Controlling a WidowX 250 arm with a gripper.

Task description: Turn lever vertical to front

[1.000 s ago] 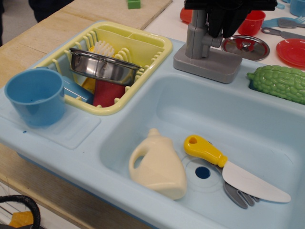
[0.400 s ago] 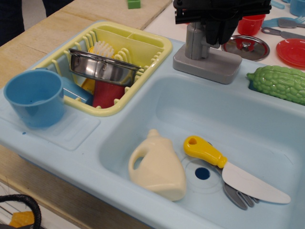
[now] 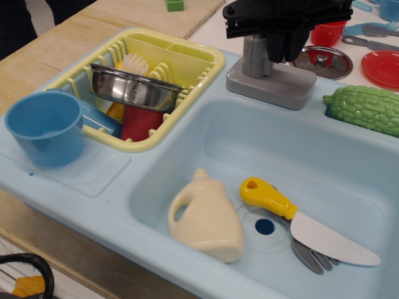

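Observation:
The grey lever [image 3: 254,57] rises upright from its grey rectangular base block [image 3: 274,86] on the back rim of the light blue toy sink [image 3: 206,124]. My black gripper [image 3: 278,53] hangs over the lever's top and hides it. Its dark fingers [image 3: 283,45] reach down close against the right side of the lever. How the jaws stand is hidden by the gripper's body.
A yellow dish rack [image 3: 187,62] with a steel pan [image 3: 134,87] stands at the left, a blue cup [image 3: 45,128] in front of it. In the basin lie a cream bottle [image 3: 206,218], a yellow-handled knife [image 3: 299,221] and a grey fork [image 3: 312,255]. A green vegetable [image 3: 365,109], lid [image 3: 321,61] and red dishes [image 3: 381,67] sit at the right.
My gripper has moved left and slightly down, from right of the lever to over and against it. The lever has turned slightly to the left; the other things have not visibly moved.

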